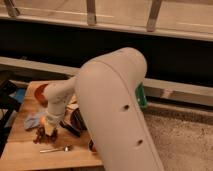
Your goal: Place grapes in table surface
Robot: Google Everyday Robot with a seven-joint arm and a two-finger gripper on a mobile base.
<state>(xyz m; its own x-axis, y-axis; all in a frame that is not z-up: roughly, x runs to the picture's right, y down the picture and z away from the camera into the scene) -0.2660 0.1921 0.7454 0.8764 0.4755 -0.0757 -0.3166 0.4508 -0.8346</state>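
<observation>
The robot's gripper [50, 131] hangs low over the left part of the light tan wooden plank worktop [25, 150], at the end of a pale, rounded arm [112, 100] that fills the middle of the view. How far apart the fingers stand cannot be told, and whether they have hold of anything cannot be told either. The loose bunch of small dark reddish-brown grapes [40, 134] shows at the fingers, on both sides of them; whether it rests on the worktop or is clear of it cannot be told, and contact between the bunch and the fingers cannot be made out. A small silvery spoon-like utensil [56, 148] lies on the wood just below the fingers. A crumpled pale blue cloth [33, 120] sits a little up and to the left of them, and a dark flat object [74, 124] lies just to their right. A sliver of a green rectangular tray [142, 95] shows well off to the right, past the arm.
</observation>
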